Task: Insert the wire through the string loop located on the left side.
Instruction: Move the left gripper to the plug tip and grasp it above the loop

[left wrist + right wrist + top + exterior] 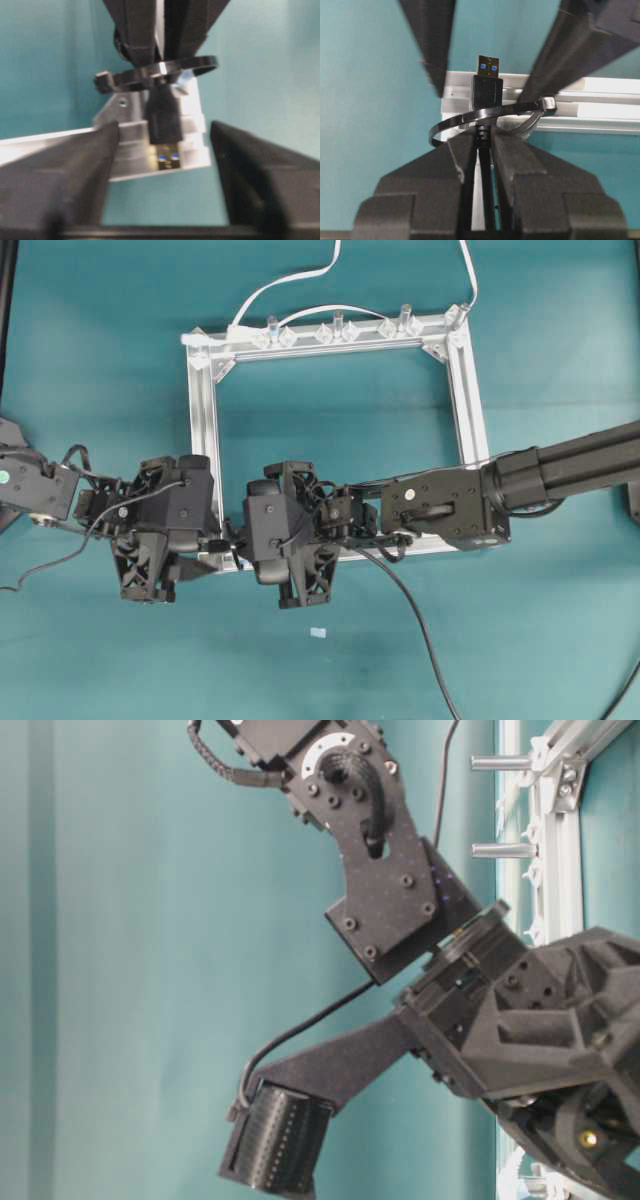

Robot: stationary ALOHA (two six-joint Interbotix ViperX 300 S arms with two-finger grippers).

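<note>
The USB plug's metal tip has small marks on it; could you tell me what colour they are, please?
Blue: two small blue squares on the plug tip, clearest in the right wrist view.

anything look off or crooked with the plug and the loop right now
Nothing stands out. The USB plug pokes straight through the black loop, gripped by the right hand; the left hand straddles the plug tip, not yet closed on it.

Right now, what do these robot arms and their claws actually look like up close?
Both arms are matte black, built from flat plates studded with small screws. The left claw has two broad dark fingers; the right claw has blocky black ones. Thin black cables loop along the joints, and a ribbed black block hangs below one arm in the table-level view. One wrist carries a silver ring.
</note>
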